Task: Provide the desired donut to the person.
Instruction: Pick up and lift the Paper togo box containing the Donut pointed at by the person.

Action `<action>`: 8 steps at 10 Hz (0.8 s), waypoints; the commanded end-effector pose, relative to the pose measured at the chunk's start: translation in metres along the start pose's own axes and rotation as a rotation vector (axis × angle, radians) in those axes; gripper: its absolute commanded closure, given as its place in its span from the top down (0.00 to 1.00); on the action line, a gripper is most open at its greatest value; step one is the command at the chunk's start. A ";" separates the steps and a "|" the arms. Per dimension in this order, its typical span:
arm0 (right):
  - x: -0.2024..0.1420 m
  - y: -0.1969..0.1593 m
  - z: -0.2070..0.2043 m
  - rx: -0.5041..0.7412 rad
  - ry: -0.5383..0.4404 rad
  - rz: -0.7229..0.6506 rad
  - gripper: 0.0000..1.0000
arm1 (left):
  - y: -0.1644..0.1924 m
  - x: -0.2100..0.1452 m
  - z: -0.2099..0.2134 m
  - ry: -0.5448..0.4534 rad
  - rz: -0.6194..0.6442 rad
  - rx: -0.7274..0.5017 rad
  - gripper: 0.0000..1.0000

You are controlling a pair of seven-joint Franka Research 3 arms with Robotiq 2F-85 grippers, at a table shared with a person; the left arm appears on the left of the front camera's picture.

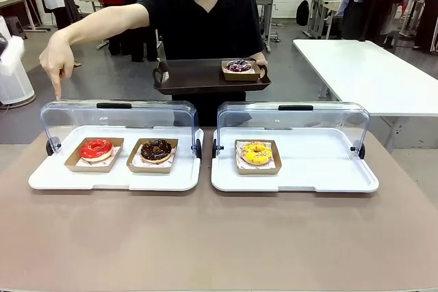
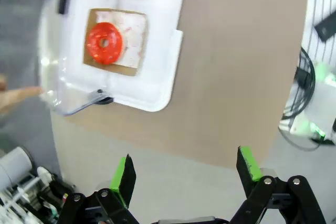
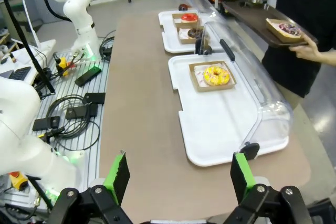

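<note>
— Which donut is wanted, and where is it?

— The red donut (image 1: 96, 148). It lies in a brown card tray (image 1: 74, 163) at the outer end of the left case (image 1: 116, 181), whose clear lid (image 1: 116, 115) stands swung up behind it. The person (image 1: 205, 18) stands beyond that case with one hand (image 1: 55, 66) above its far outer corner. The forefinger is aimed straight down toward that end.

— What else sits around it?

— A chocolate donut (image 1: 156, 150) shares the left case, at its inner end. Just beside the left case stands the right case (image 1: 294, 184), also open, with a yellow donut (image 1: 256, 152) inside. Beyond the gap between the two, the person holds a dark tray (image 1: 191, 78) carrying a sprinkled donut (image 1: 239, 66).

— And the pincers?

— The left gripper (image 2: 186, 169) hangs well apart from the left case, past its red-donut end, near the edge of the table (image 1: 219, 237). Its fingers are spread wide with nothing between them. The right gripper (image 3: 179, 169) is farther from the left case, out past the right case, and it too gapes wide and empty.
</note>
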State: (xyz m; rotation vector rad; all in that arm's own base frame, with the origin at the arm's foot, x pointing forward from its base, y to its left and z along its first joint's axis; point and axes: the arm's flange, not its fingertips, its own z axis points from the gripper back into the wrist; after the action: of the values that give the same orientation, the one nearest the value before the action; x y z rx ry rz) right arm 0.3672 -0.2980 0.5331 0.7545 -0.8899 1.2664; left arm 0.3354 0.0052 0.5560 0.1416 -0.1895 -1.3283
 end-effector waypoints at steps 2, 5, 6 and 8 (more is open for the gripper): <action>-0.001 0.002 0.001 0.003 -0.001 -0.001 1.00 | -0.001 0.005 -0.043 0.014 -0.172 -0.079 1.00; -0.001 0.002 0.001 0.003 -0.001 -0.001 1.00 | 0.011 0.025 -0.087 -0.012 -0.239 -0.185 1.00; -0.001 0.002 0.001 0.003 -0.001 -0.001 1.00 | 0.016 0.026 -0.101 -0.028 -0.238 -0.221 1.00; -0.001 0.002 0.001 0.003 -0.001 -0.001 1.00 | 0.022 0.027 -0.119 -0.058 -0.254 -0.209 1.00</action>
State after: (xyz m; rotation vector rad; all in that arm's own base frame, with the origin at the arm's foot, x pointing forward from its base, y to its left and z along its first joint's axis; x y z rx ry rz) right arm 0.3662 -0.2992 0.5331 0.7526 -0.8906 1.2634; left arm 0.3793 -0.0198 0.4461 -0.0255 -0.0333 -1.5680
